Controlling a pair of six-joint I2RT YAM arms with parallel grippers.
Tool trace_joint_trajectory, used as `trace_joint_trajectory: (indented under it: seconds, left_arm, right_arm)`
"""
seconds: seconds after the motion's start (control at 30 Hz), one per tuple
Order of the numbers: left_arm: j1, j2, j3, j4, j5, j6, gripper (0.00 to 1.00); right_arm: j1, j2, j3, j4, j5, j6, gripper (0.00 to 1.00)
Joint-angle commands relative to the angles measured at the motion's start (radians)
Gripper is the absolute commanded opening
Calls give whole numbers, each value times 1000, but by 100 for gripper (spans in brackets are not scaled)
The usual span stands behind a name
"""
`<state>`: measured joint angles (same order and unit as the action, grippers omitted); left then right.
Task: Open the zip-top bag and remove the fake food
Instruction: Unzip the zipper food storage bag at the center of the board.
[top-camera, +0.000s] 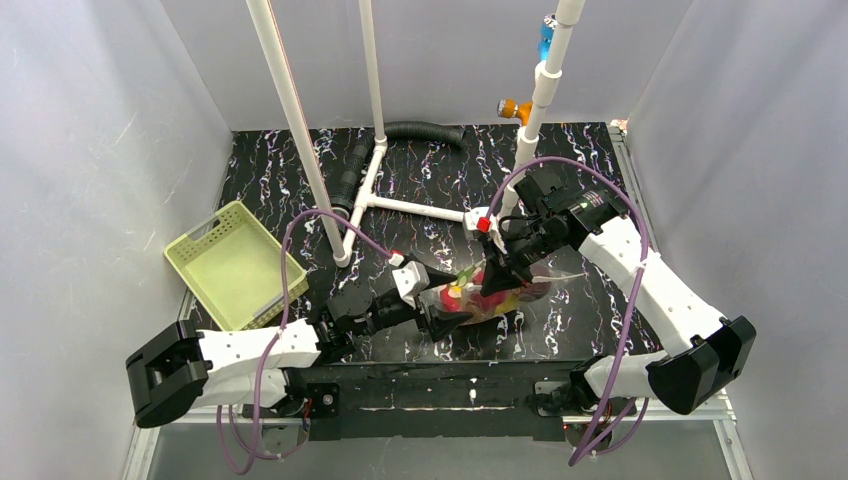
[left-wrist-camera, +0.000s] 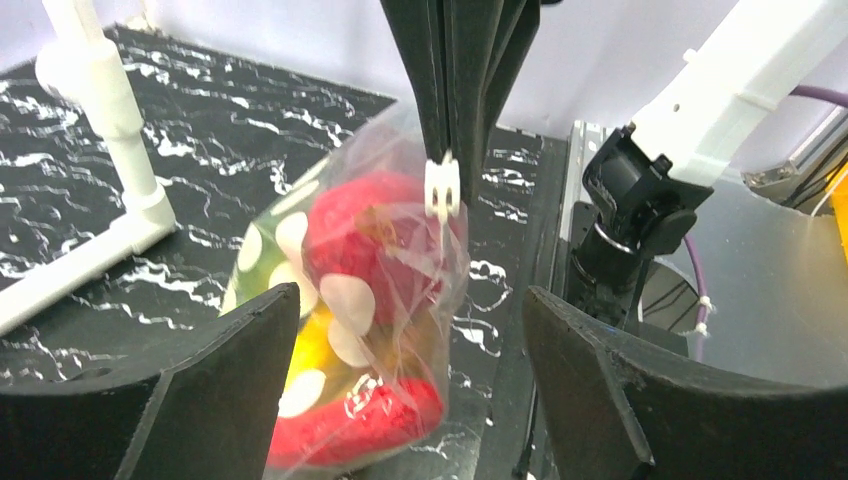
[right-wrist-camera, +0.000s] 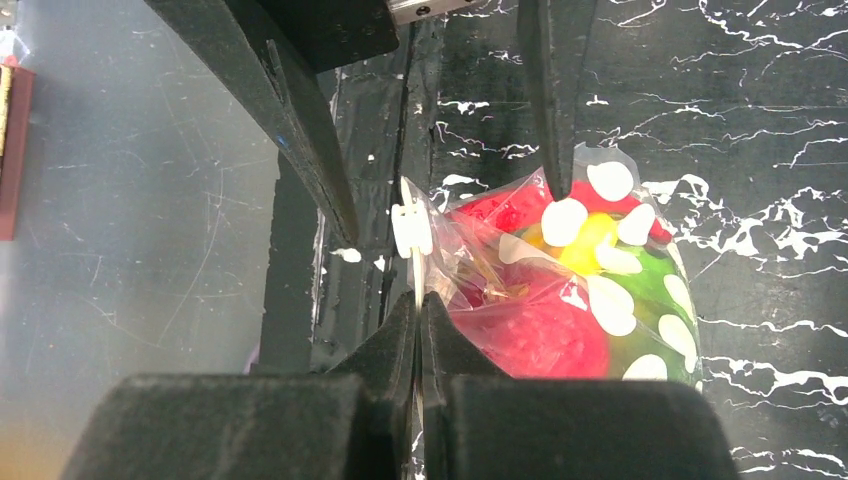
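zip-top bag (top-camera: 490, 295) at front-centre of black marbled table (top-camera: 265, 185), right between both grippers; fake food (right-wrist-camera: 545, 330) all inside, red, yellow and green pieces showing through dotted plastic

far left: pale green basket (top-camera: 232, 268), well apart from bag

left gripper (left-wrist-camera: 410, 300): spread wide, grips nothing; reaches in level from left, fingers (left-wrist-camera: 230, 380) flanking bag body, one each side; left one close against plastic, contact not clear

bag itself: bulges toward left gripper, zip edge turned up toward right gripper, white slider (left-wrist-camera: 441, 190) at top of that edge; lower end at or near tabletop, cannot tell if resting or hanging

right gripper (right-wrist-camera: 420, 310): comes down from above, clamped tight on zip strip just beside slider; long line of strip in line with seam of its closed fingers; pad contact with slider itself: cannot tell

judgement: mouth apparently not yet open, nothing removed; zip end already anchored by right pinch, so left arm nearer for next grab, with bag body straight ahead inside its open jaws; calls for closing on film or slider, then pulling along zip line away from right pinch; risk of slick film slipping, or of squeezing food instead of plastic
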<state>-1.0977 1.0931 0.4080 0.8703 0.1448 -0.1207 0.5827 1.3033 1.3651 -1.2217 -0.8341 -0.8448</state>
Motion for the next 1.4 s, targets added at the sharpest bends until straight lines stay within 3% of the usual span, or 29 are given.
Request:
trace_joint_trajectory:
  seconds: [0.0, 0.13, 0.5, 0.63, 0.7, 0.77, 0.83, 0.93, 1.03, 1.13, 1.37]
  left_arm:
    - [6, 35, 19, 163, -10, 32, 80]
    - [5, 71, 47, 185, -3, 30, 78]
    - [6, 102, 68, 216, 7, 34, 57]
    - [6, 111, 71, 211, 17, 36, 33]
    - [5, 113, 72, 204, 17, 38, 13]
    - [5, 111, 74, 190, 17, 40, 0]
    - [6, 107, 78, 168, 13, 40, 0]
    - [5, 98, 98, 119, 13, 31, 0]
    - [5, 99, 117, 81, 9, 12, 0]
    - [5, 104, 129, 70, 13, -7, 0]
    - [5, 105, 167, 14, 3, -50, 0]
  right_arm:
    - [-6, -16, 36, -23, -79, -13, 1]
    - [-10, -17, 30, -18, -87, -13, 1]
    - [-17, -18, 18, -9, -95, -8, 1]
    - [-18, -18, 21, -9, -95, -5, 1]
    - [-21, -19, 21, -9, -98, -4, 1]
    - [-23, -19, 21, -7, -100, -2, 1]
    - [-24, -21, 21, -6, -100, 2, 2]
    - [-24, -18, 29, -4, -102, 11, 29]
    - [-23, -2, 67, -20, -120, 12, 45]
    - [-22, 26, 113, -38, -134, 15, 50]
    - [1, 55, 137, -30, -118, 35, 48]
